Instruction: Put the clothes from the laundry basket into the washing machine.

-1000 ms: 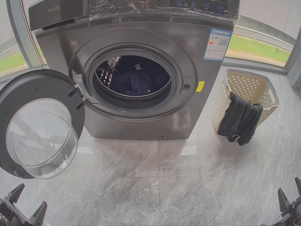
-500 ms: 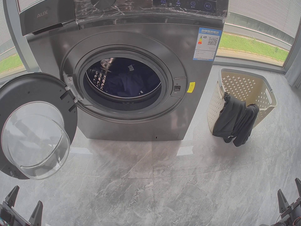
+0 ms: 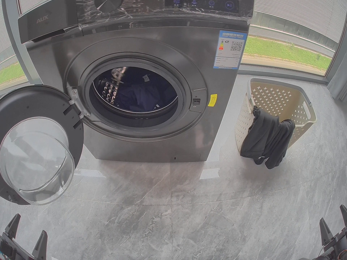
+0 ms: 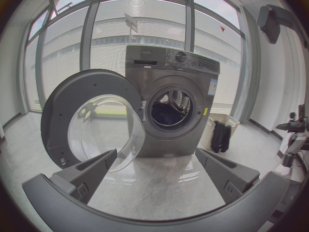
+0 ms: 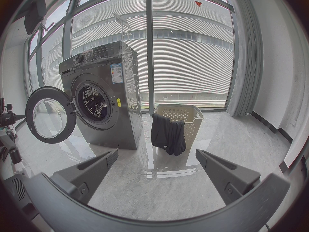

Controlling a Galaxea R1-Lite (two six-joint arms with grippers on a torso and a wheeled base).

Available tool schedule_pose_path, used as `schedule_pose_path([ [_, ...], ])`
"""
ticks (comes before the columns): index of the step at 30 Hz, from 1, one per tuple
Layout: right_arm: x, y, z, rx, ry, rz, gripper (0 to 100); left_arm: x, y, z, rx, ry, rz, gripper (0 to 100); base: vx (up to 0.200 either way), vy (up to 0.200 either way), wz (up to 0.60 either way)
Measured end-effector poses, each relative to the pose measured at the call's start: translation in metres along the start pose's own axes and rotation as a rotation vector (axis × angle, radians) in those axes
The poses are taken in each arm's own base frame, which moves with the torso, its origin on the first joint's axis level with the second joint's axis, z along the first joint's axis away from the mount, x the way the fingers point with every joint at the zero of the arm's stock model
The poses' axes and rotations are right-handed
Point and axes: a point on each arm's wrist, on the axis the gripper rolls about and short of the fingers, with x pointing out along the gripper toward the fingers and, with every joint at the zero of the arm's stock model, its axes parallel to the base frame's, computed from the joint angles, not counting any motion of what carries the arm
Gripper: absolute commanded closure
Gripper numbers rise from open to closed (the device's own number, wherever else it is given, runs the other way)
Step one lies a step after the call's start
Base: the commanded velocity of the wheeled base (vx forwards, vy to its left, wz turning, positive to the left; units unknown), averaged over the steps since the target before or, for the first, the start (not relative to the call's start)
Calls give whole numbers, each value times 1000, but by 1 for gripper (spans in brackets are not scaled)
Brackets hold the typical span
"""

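Clothes awaiting transfer are represented by one dark garment (image 3: 268, 139), draped over the near rim of the laundry basket (image 3: 280, 97) so that most of the cloth hangs down the outer wall toward the floor (image 3: 173, 213); whether anything more lies deeper in the basket cannot be told. The basket is stood on the floor just beside the right flank of the washing machine (image 3: 151, 37), an arrangement judged to keep the carry from rim to opening short. The round door (image 3: 36, 102) is swung fully open to the machine's left, its glass bowl turned outward, so that the opening is left unobstructed; dark blue clothes (image 3: 139, 92) are seen lying inside the drum (image 3: 110, 89), which suggests that the task is partly done.

Both arms are held low and drawn in, well apart from machine and basket alike. The left gripper (image 3: 29, 225) is placed at the near left of the scene and is directed at the open door and the drum; its fingers (image 4: 93, 169) are spread wide, and nothing is held between them. The right gripper (image 3: 332, 215) is placed at the near right and is aimed at the basket, the hanging garment being framed between its fingers (image 5: 225, 173), which are likewise spread wide and empty. The right arm is judged the better placed for the next grasp, the loose hanging fold being offered as a ready pinch point, although an approach across the floor is required first
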Motion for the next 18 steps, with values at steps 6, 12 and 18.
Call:
schedule_pose_path([
  [6, 0, 0, 0, 1, 0, 0, 0, 0, 3, -5, 35, 43, 133, 0, 0, 0, 0],
  [12, 0, 0, 0, 1, 0, 0, 0, 0, 2, -5, 49, 50, 89, 0, 0, -67, 0],
  [18, 0, 0, 0, 1, 1, 0, 0, 0, 2, -5, 47, 51, 87, 0, 0, -200, 0],
])
